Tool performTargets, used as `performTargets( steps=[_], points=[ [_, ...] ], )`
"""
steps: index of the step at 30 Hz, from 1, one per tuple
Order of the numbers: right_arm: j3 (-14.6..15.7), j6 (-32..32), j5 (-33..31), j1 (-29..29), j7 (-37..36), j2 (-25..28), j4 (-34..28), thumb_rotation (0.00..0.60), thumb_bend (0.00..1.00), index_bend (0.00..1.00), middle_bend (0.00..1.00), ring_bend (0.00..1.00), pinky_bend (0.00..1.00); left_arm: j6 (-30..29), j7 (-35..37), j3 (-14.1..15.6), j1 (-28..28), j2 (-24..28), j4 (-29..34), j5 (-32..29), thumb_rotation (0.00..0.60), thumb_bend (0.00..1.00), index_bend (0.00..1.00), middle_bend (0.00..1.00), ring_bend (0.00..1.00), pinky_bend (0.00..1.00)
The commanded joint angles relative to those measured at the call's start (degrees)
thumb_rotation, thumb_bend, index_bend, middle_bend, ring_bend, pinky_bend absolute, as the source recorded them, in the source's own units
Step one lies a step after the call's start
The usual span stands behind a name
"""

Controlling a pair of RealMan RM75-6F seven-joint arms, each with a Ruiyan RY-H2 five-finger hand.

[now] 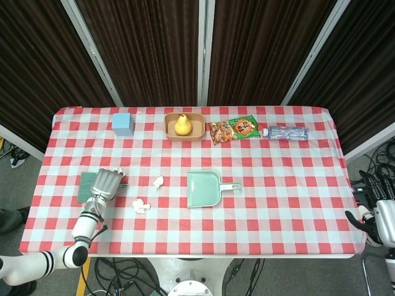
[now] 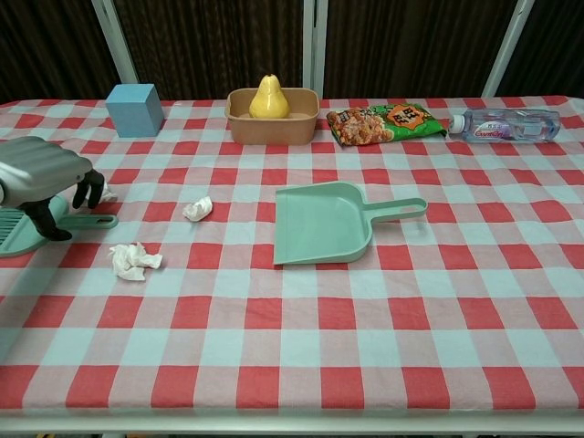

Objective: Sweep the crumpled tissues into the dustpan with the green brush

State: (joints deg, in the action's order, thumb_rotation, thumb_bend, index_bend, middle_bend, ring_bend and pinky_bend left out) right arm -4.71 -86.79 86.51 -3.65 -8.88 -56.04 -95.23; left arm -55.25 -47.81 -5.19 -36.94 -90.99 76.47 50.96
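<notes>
The green brush (image 2: pixel 20 230) lies flat at the table's left edge, its handle (image 2: pixel 95 221) pointing right. My left hand (image 2: pixel 44 170) hovers over the brush's neck with its fingers (image 2: pixel 89 190) curved down and apart, not closed around the handle; it also shows as the left hand (image 1: pixel 105 182). The green dustpan (image 2: pixel 322 222) lies mid-table, mouth to the left, handle to the right. One crumpled tissue (image 2: pixel 134 260) lies in front of the brush, another tissue (image 2: pixel 197 209) nearer the dustpan, and a third tissue (image 2: pixel 109 192) peeks out behind my fingers. My right hand (image 1: pixel 378 217) hangs empty beyond the table's right edge.
Along the back stand a blue box (image 2: pixel 134 109), a tan tray (image 2: pixel 272 125) holding a pear (image 2: pixel 268 97), a snack bag (image 2: pixel 385 122) and a lying water bottle (image 2: pixel 505 125). The red checked cloth (image 2: pixel 301 347) covers the table.
</notes>
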Motion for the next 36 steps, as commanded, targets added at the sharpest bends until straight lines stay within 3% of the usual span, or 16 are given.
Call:
performTargets(
  steps=[1, 23, 31, 36],
  points=[
    [0.0, 0.0, -0.1, 0.0, 0.0, 0.0, 0.0, 0.600, 0.11, 0.03, 0.13, 0.00, 0.00, -0.1, -0.8, 0.4, -0.4, -0.1, -0.4, -0.7, 0.600, 0.23, 0.42, 0.44, 0.66, 0.90],
    [-0.1, 0.7, -0.7, 0.0, 0.4, -0.3, 0.1, 0.600, 0.11, 0.03, 0.13, 0.00, 0.00, 1.9, -0.1, 2.4, -2.3, -1.3, -4.0, -3.0, 0.600, 0.29, 0.46, 0.49, 0.66, 0.90],
    [-0.1, 0.9, -0.7, -0.1, 1.0, -0.2, -0.5, 0.600, 0.11, 0.03, 0.13, 0.00, 0.00, 0.9, 2.9, 3.1, -2.1, 0.7, -2.0, 1.1, 0.600, 0.37, 0.50, 0.53, 0.68, 0.90],
    [0.7, 3.7, 0.7, -1.6, 1.7, -0.1, -1.5, 0.600, 0.11, 0.03, 0.14, 0.00, 0.00, -0.8, 9.2, 3.8, -0.7, 4.3, 1.0, 7.1, 0.600, 0.40, 0.51, 0.54, 0.68, 0.90]
  ],
)
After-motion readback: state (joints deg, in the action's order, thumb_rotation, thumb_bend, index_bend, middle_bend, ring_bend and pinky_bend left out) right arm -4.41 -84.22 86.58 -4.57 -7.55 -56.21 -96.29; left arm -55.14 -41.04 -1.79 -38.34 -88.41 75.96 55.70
